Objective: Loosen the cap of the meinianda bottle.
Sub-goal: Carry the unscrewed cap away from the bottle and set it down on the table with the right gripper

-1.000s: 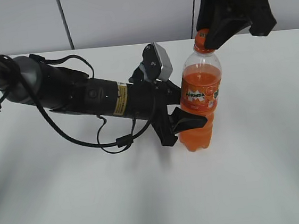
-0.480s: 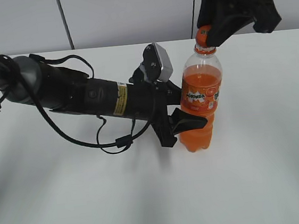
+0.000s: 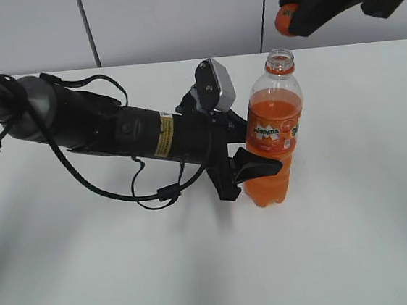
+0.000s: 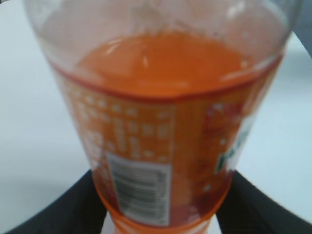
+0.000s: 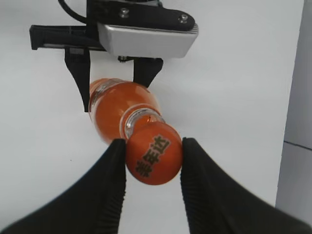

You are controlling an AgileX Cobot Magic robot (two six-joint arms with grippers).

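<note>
Cap (image 5: 154, 159): orange, dark lettering. Meinianda bottle (image 3: 273, 136): clear, orange soda, orange label. Claws: black. Counter (image 3: 358, 238): white.

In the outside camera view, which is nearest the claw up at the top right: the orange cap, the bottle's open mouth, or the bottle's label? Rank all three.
From the right gripper:
1. The cap, pinched between its fingers.
2. The bottle's open mouth, just below.
3. The label, lower on the meinianda bottle, near the left gripper.

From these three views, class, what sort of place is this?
Probably a robot lab or test bench: a bare white table, a plain pale wall, and two robot arms handling one soda bottle, its cap lifted off.
</note>
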